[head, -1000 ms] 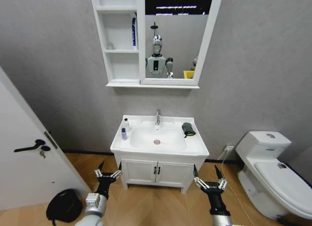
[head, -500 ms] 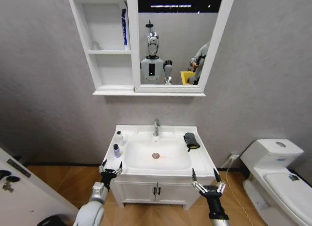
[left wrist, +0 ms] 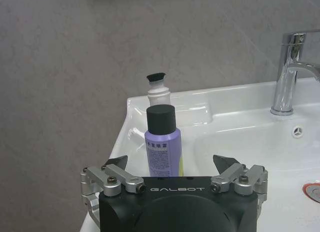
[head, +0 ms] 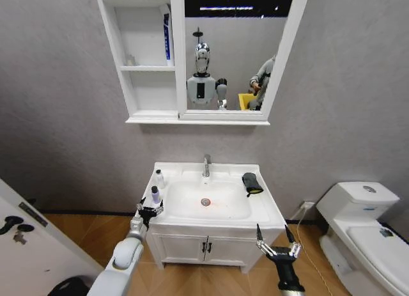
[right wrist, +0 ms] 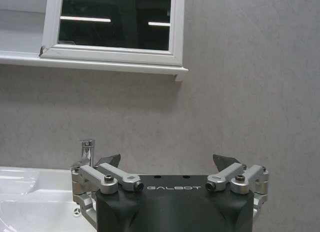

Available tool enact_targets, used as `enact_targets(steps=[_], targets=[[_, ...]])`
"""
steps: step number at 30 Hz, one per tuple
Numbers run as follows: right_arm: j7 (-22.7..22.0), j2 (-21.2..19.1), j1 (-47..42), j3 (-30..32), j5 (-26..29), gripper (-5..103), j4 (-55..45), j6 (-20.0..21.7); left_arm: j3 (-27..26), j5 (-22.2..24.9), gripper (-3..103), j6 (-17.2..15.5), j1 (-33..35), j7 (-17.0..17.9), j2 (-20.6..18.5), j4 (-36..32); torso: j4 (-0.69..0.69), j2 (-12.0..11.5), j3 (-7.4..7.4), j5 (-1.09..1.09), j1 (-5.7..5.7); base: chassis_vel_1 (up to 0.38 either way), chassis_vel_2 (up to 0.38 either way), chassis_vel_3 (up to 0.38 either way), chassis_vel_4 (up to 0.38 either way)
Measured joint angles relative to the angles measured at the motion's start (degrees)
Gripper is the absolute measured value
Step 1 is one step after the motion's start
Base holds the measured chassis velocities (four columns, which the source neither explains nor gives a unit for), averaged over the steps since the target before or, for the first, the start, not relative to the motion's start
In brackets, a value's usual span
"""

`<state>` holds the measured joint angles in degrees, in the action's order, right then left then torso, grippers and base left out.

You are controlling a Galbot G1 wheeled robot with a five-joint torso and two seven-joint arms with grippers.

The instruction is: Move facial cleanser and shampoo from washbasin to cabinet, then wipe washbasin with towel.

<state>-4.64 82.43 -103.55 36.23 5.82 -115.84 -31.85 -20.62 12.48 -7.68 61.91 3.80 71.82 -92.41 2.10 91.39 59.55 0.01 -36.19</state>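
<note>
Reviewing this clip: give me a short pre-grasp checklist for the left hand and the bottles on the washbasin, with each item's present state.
1. Left hand open: ok.
2. Purple bottle upright on the washbasin ledge: ok.
3. Purple bottle lined up between the left fingers: ok, though not yet enclosed.
4. White bottle standing behind it, apart from the hand: ok.
5. Free space on the cabinet shelves: ok; a blue item stands in the upper compartment.
6. Right hand open, low in front of the vanity: ok.

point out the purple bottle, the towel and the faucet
purple bottle point(left wrist: 163, 149): left wrist view, on its label, just ahead of the open left gripper point(left wrist: 172, 164)
towel point(head: 251, 183): head view, middle of the dark cloth on the washbasin's point(head: 268, 210) right rim
faucet point(left wrist: 286, 74): left wrist view, chrome upright stem
</note>
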Motion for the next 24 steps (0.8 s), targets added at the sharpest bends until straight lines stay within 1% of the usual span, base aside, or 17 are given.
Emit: enact_targets(steps=[3, 6, 8, 10, 13, 14, 16, 17, 18, 20, 21, 24], targets=[[0.2, 0.2, 0.3, -0.2, 0.0, 100, 0.2, 0.3, 0.2, 0.4, 97, -0.1, -2.7, 0.3, 1.4, 3.6, 0.0, 0.0, 0.0, 0.0, 0.02, 0.0, 0.0, 0.0, 0.0], [0.2, 0.3, 0.5, -0.3, -0.2, 100, 0.4, 0.6, 0.2, 0.8, 95, -0.2, -4.1, 0.3, 1.9, 5.2, 0.0, 0.0, 0.0, -0.01, 0.02, 0.0, 0.0, 0.0, 0.0], [0.2, 0.3, 0.7, -0.3, -0.2, 100, 0.6, 0.8, 0.2, 1.4, 86, -0.4, -4.8, 0.3, 2.2, 6.2, 0.0, 0.0, 0.0, -0.01, 0.02, 0.0, 0.0, 0.0, 0.0], [0.2, 0.3, 0.7, -0.3, -0.3, 100, 0.7, 0.9, 0.2, 1.5, 86, -0.4, -5.0, 0.2, 2.2, 6.6, -0.01, 0.0, 0.0, -0.01, 0.02, 0.0, 0.0, 0.0, 0.0], [0.1, 0.4, 0.9, -0.3, -0.2, 100, 0.9, 1.1, 0.1, 1.9, 70, -0.4, -5.2, -0.7, 2.1, 7.0, 0.0, 0.0, 0.0, 0.0, 0.02, 0.0, 0.0, 0.0, 0.0], [0.1, 0.4, 0.9, -0.3, -0.2, 100, 0.9, 1.1, 0.1, 1.9, 70, -0.4, -5.2, -0.7, 2.1, 7.0, 0.0, 0.0, 0.0, 0.0, 0.02, 0.0, 0.0, 0.0, 0.0], [0.1, 0.4, 0.9, -0.3, -0.2, 100, 1.1, 1.1, 0.1, 2.2, 59, -0.4, -5.1, -0.9, 2.0, 6.9, 0.0, 0.0, 0.0, 0.0, 0.02, 0.0, 0.0, 0.0, 0.0], [0.1, 0.4, 0.9, -0.3, -0.2, 100, 1.1, 1.1, 0.1, 2.2, 59, -0.4, -5.1, -0.9, 2.0, 6.9, 0.0, 0.0, 0.0, 0.0, 0.02, 0.0, 0.0, 0.0, 0.0], [0.1, 0.5, 1.0, -0.4, -0.2, 100, 1.3, 1.1, 0.0, 2.2, 53, -0.4, -4.9, -1.0, 1.8, 6.6, 0.0, 0.0, 0.0, -0.01, 0.02, 0.0, 0.0, 0.0, 0.0], [0.1, 0.5, 1.0, -0.4, -0.3, 100, 1.3, 1.1, 0.0, 2.3, 53, -0.3, -4.8, -1.2, 1.7, 6.4, 0.0, 0.0, -0.01, -0.01, 0.02, 0.0, 0.0, 0.0, 0.0], [0.0, 0.6, 1.0, -0.5, -0.4, 100, 1.4, 1.1, -0.1, 2.4, 43, -0.1, -4.5, -1.7, 1.1, 6.0, 0.0, 0.0, 0.0, 0.0, 0.02, 0.0, 0.0, 0.0, 0.0], [-0.1, 0.5, 1.1, -0.6, -0.4, 100, 1.7, 1.1, -0.4, 2.4, 42, 0.2, -4.2, -2.0, 1.1, 5.8, 0.0, 0.0, 0.0, 0.0, 0.02, 0.0, 0.0, 0.0, 0.0]])
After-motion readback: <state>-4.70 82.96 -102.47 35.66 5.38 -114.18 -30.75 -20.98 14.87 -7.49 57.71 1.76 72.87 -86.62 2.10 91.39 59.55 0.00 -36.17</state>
